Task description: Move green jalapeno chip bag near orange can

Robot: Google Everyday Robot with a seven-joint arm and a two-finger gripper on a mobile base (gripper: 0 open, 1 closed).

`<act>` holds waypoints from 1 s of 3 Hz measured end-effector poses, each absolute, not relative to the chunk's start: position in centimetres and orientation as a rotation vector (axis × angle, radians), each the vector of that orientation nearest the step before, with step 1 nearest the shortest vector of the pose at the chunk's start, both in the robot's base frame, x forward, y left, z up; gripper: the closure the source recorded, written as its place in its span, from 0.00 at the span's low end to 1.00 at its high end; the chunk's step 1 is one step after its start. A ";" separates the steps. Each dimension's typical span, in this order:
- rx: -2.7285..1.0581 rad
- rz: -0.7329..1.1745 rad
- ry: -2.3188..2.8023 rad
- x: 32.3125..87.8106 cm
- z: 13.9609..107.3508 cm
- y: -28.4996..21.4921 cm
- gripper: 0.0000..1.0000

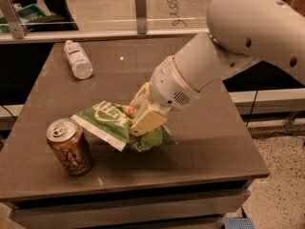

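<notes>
The green jalapeno chip bag [112,123] is crinkled light-green foil with white lettering, held low over the brown table [205,142] near its middle. My gripper [140,113] is shut on the bag's right part, with its cream fingers [147,120] pressed over the foil. The orange can [69,147] stands upright near the table's front left, just left of the bag's white edge. No gap shows between bag and can.
A clear plastic water bottle [78,60] lies on its side at the table's back left. My large white arm [238,46] reaches in from the upper right. A glass rail [138,18] runs behind the table. The floor drops off at the right.
</notes>
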State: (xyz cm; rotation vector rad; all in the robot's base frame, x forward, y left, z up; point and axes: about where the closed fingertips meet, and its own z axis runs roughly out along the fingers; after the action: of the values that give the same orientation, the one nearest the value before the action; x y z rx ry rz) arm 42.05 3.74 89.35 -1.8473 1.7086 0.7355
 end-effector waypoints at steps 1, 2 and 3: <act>-1.829 0.756 1.717 41.8 88.4 4.0 1.00; -1.803 0.780 1.726 41.4 87.5 4.0 1.00; -1.781 0.803 1.741 40.9 86.7 3.9 0.82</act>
State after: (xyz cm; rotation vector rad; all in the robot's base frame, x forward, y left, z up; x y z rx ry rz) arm 40.92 3.88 86.66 -1.7812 1.7415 0.8031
